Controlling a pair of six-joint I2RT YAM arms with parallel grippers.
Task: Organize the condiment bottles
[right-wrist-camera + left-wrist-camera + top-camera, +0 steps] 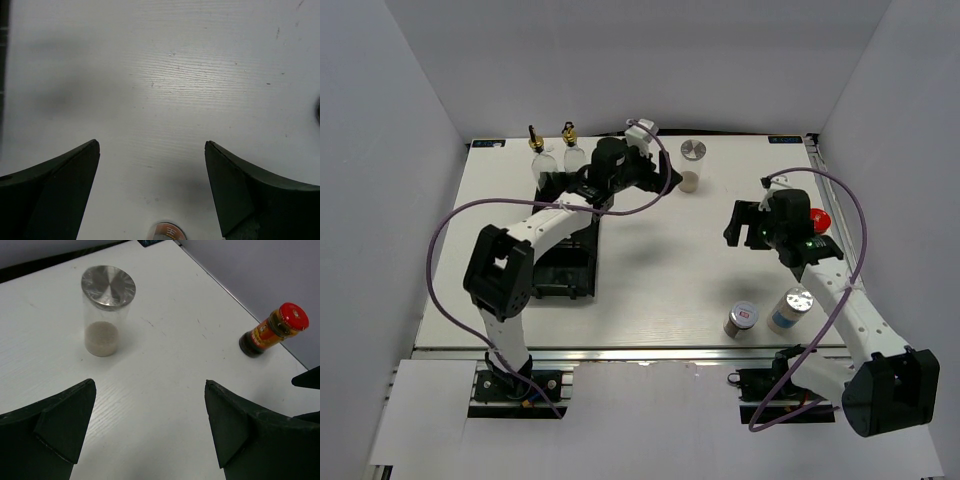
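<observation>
Two clear glass bottles with gold pourer tops (536,143) (569,137) stand at the far left, at the far end of the black tray (565,262). The beige silver-lidded shaker (692,166) stands at the far middle; in the left wrist view it (107,307) is ahead and to the left of my open, empty left gripper (150,395) (658,183). The red-capped dark jar (272,330) (819,218) stands by my right arm. The red-label shaker (741,319) and blue-white shaker (790,310) stand near the front right. My right gripper (735,225) (151,150) is open over bare table.
The white table (660,280) is boxed in by grey walls on three sides. My left arm reaches over the tray. A round reddish-labelled top (167,232) shows at the bottom edge of the right wrist view. The tray's dark edge (3,50) shows at its left.
</observation>
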